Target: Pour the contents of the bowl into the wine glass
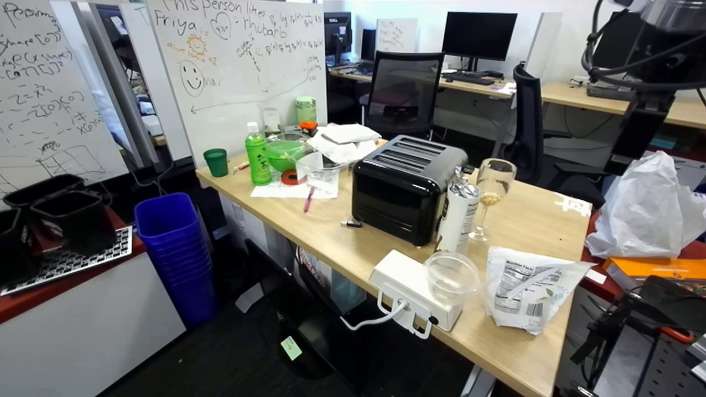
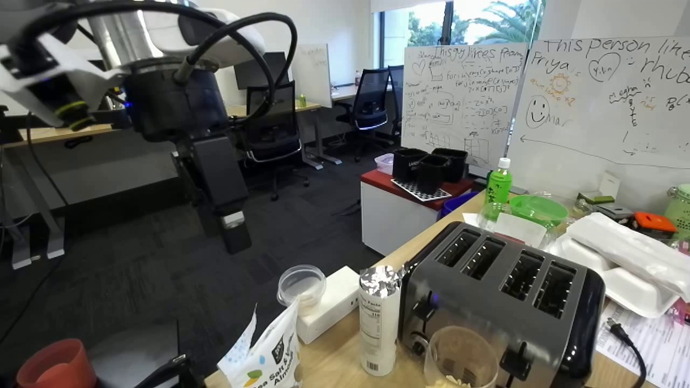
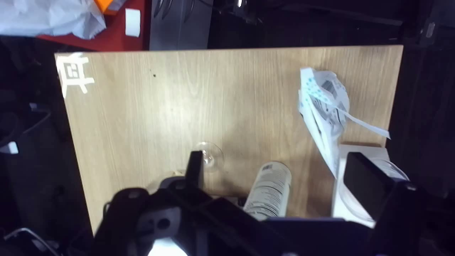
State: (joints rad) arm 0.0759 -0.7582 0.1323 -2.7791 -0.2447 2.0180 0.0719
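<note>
**Gripper (image 3: 276, 165) spread wide, clear bowl (image 1: 451, 274) resting on a white box (image 1: 405, 275)**

In the wrist view I look down on the bench (image 3: 227, 106), a flat top with fine, pale wood grain. My two dark, blocky fingers (image 3: 366, 181) stand well apart; one overlaps the bowl from this angle, the other overlaps part of the wine glass (image 1: 495, 182).

In both exterior views I find the bowl near the bench's edge: shallow, round, thin-walled and see-through, set on the plain top of that long rectangular box. In an exterior view the wine glass stands upright on its flat disc foot, with a slim stem and a rounded cup; small pale bits (image 1: 490, 199) have gathered low inside it.

Near the glass I see a white cylindrical canister (image 1: 460, 218), crumpled shiny foil (image 2: 380, 281) at its top, just beside the four-slot toaster (image 1: 408, 187). The toaster's sides are glossy black, its top a duller grey. A creased white pouch (image 2: 269, 358) lettered "Sea Salt" and "Almonds" stands near the bowl. Past the toaster are a green tea bottle (image 1: 256, 160) with a white cap and a white foam tray (image 2: 633, 293).
</note>
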